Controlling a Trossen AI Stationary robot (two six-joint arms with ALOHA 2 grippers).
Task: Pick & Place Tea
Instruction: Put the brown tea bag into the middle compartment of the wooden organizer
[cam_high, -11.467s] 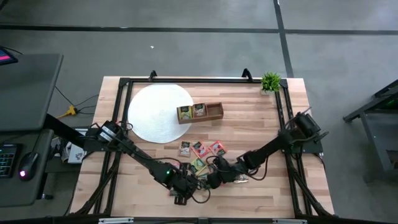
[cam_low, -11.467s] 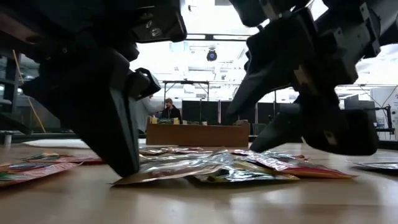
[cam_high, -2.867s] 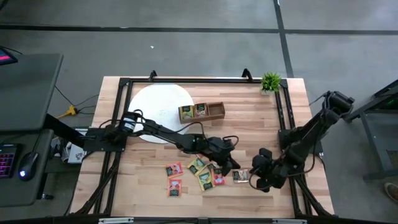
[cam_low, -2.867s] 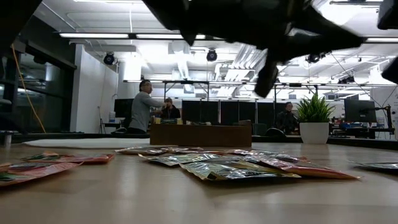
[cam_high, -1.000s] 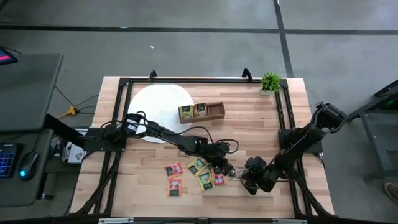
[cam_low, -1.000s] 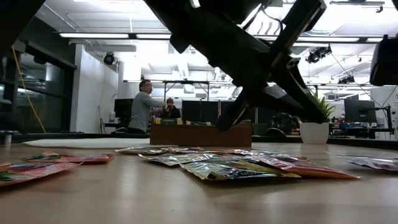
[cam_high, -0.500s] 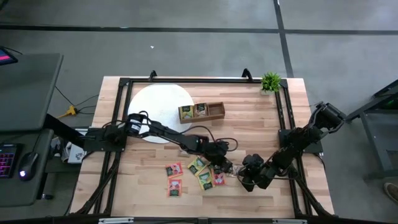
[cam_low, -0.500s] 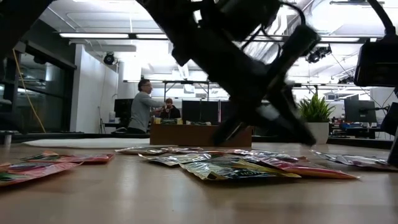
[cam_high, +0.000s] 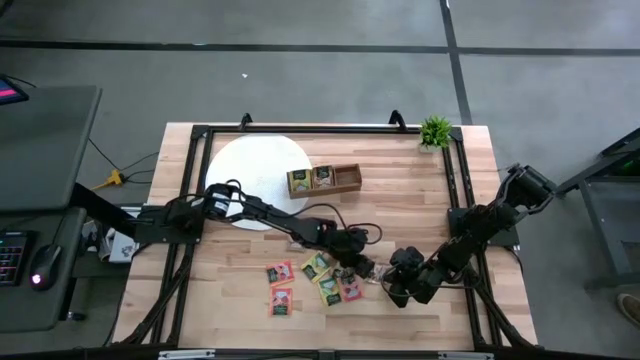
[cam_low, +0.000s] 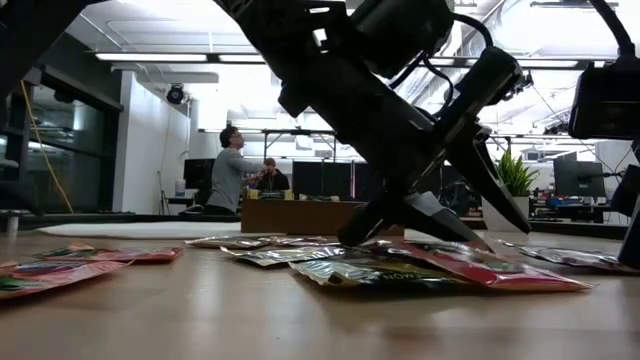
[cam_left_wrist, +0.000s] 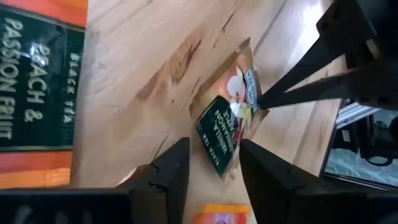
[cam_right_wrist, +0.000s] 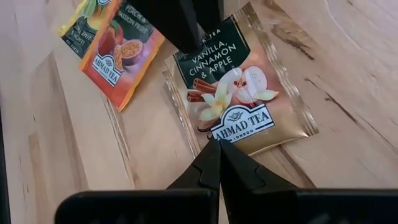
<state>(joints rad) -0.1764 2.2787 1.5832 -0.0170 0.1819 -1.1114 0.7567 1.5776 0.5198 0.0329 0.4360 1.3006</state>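
Left hand (cam_left_wrist: 211, 165) fingers apart, straddling near edge of vanilla-cinnamon-apple tea packet (cam_right_wrist: 239, 99), which right hand holds tilted. Right hand (cam_right_wrist: 217, 149) clenched, tips touching packet's opposite edge, pinching it. Other tea packets (cam_high: 310, 278) lie just beside left hand; two more in wooden tray (cam_high: 345, 178), well beyond.

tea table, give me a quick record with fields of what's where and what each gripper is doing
left gripper: open, over the vanilla packet
right gripper: shut, tips on that packet's edge
loose packets: scattered on the table, front middle
tray: by the white mat, two compartments hold packets, the third looks empty
plant: back right corner
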